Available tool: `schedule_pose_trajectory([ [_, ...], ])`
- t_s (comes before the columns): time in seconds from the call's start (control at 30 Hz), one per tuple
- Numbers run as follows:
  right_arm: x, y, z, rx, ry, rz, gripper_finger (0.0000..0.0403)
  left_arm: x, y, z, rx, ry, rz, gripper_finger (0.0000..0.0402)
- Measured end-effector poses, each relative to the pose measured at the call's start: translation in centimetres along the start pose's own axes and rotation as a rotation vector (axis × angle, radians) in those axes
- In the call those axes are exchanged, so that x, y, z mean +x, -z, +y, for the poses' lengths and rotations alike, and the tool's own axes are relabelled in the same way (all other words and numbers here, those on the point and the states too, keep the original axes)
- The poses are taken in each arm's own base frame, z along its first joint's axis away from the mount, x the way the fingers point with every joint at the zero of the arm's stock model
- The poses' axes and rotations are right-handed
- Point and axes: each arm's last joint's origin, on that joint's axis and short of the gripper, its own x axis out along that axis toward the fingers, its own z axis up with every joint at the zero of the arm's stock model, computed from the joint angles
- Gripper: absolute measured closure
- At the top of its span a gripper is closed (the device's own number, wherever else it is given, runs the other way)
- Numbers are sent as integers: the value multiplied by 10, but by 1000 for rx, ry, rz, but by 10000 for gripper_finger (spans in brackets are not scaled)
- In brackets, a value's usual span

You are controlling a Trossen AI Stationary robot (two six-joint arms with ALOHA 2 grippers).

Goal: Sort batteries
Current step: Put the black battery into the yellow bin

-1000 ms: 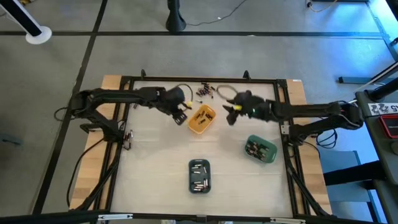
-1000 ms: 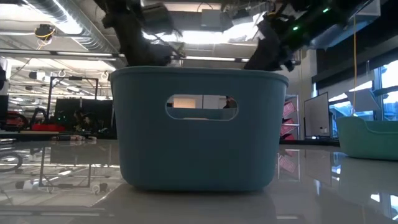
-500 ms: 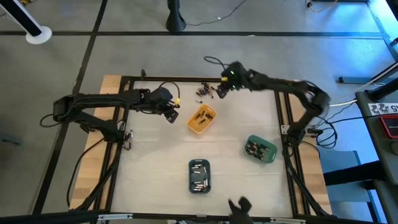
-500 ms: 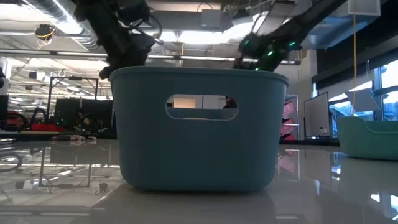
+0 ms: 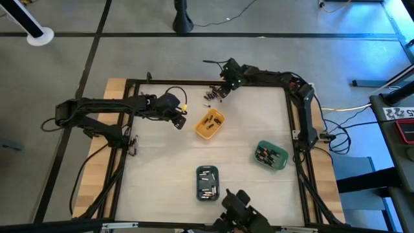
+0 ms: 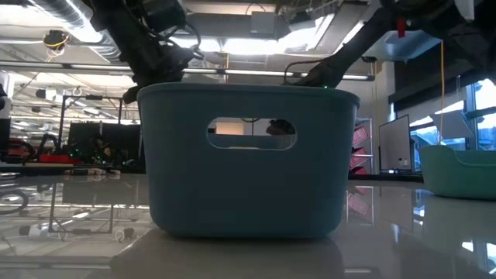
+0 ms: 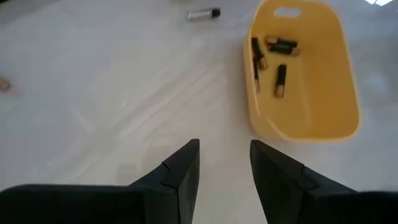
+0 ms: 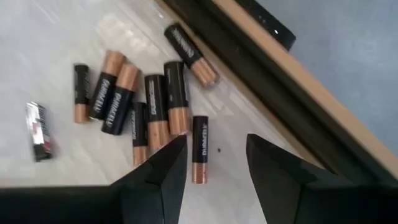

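Note:
The batteries (image 8: pixel 149 106), black-and-copper cells plus a silvery one (image 8: pixel 38 130), lie loose in a pile (image 5: pixel 212 95) by the table's far edge. My right gripper (image 8: pixel 214 158) is open and hovers over the pile (image 5: pixel 224 86). One cell (image 8: pixel 199 157) lies between its fingertips, apart from them. My left gripper (image 7: pixel 224 163) is open and sits just left of the orange tray (image 5: pixel 209 124). That tray (image 7: pixel 305 81) holds several cells. A single cell (image 7: pixel 204 13) lies on the table beyond it.
The green tray (image 5: pixel 272 155) and the slate-blue tray (image 5: pixel 207 183) both hold cells. The slate-blue tray (image 6: pixel 248 155) fills the low view. The black frame rail (image 8: pixel 261 68) runs just behind the pile. A dark shape (image 5: pixel 240 210) shows at the near edge.
My right gripper has swung from beside the orange tray's right side toward the table's far edge and a little left, ending over the battery pile. My left gripper has drawn back slightly toward the table's left, away from the orange tray.

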Motion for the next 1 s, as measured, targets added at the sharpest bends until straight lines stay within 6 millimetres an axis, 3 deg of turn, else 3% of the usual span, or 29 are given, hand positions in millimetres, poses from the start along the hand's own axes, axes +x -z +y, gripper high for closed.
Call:
schedule_pose_trajectory([
  [0.4, 9, 6, 19, -44, 95, 40, 235, 0, -3, -2, 3, 22, -31, 270],
  [0.63, 27, 16, 16, -27, 86, 111, 235, 0, -2, -4, 10, 25, -30, 270],
  [1.0, 28, 14, 16, -35, 84, 103, 253, -1, -1, -5, 19, 27, -23, 270],
])
